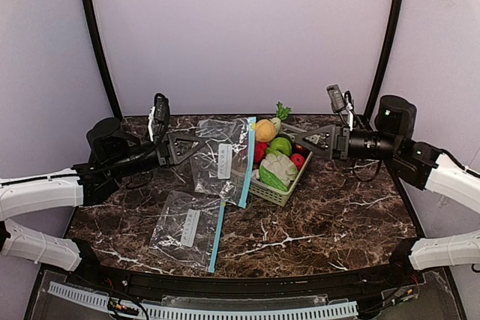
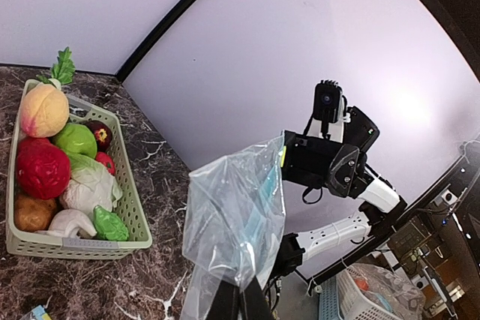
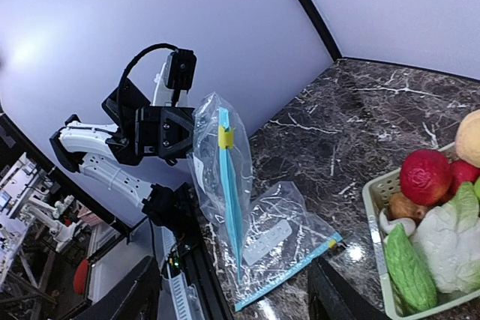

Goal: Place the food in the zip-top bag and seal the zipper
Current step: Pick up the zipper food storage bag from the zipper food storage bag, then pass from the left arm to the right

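Left pincer (image 2: 241, 303): clamped shut on a clear zip-top bag (image 2: 236, 215), gripping the edge away from the blue zipper strip. The bag is lifted off the table, just left of centre in the top view, and hangs with the strip running top to bottom and a yellow slider near its upper end.

Right pincer (image 1: 300, 142): fingers stand wide, nothing between them. It hovers at the right rim of the basket (image 1: 274, 194).

Food (image 1: 276, 157): heaped in the pale green lattice basket, centre-right of the top view, clear of the hanging bag's zipper side. Red, green and orange pieces and a white cauliflower show.

A second bag (image 1: 187, 230) lies flat on the dark marbled table (image 1: 337, 215), lower left of centre.
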